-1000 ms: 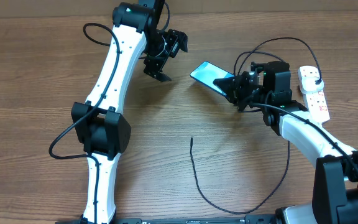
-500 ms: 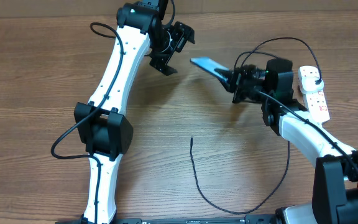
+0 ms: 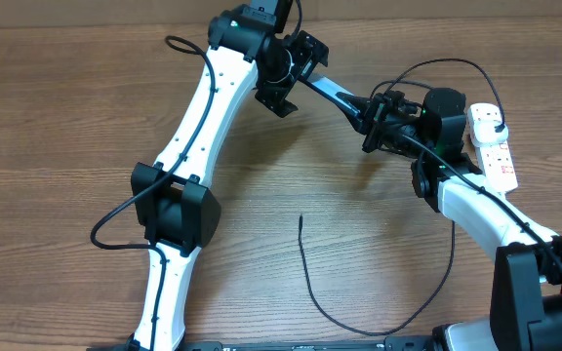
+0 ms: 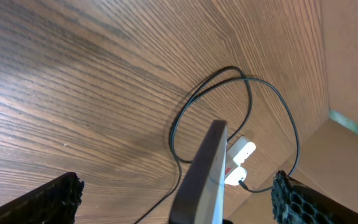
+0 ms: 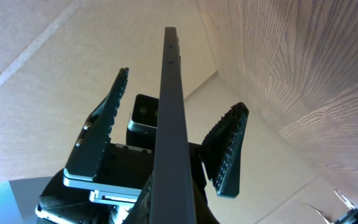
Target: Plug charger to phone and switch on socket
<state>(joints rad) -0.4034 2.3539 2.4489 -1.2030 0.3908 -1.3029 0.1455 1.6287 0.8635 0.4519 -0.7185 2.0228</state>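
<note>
Wood-grain table (image 3: 66, 117), cardboard wall (image 3: 457, 8) along its far edge. All places are given relative to the phone.

Charger (image 3: 305, 278): a thin black cable lying loose on the table, nearest the robot's base. Its small tip is free, on the near side of the phone and well apart from it. The cable curves round to the right and runs up beside the right arm.

Right arm: comes in from the phone's near right, forearm angled toward it. Right gripper (image 3: 371, 119) is closed onto the right-hand end of the phone (image 3: 332, 93), holding it clear of the table.

Phone: turned on edge (screen visible only at a steep slant). Overhead it is only a thin light-blue strip with a dark edge, slanting up-left. The left wrist view shows its grey side edge.

Left arm: stretched long from the phone's near left, elbow bent, wrist at the phone's free end. Left gripper (image 3: 296, 75) is spread wide, fingers (image 5: 107, 118) on either side of that end with gaps on both sides, nothing held.

Socket (image 3: 494, 154): a white strip flat on the table, right of the phone beyond the right gripper. A white plug with a black cable (image 3: 497, 121) sits on its far end.
</note>
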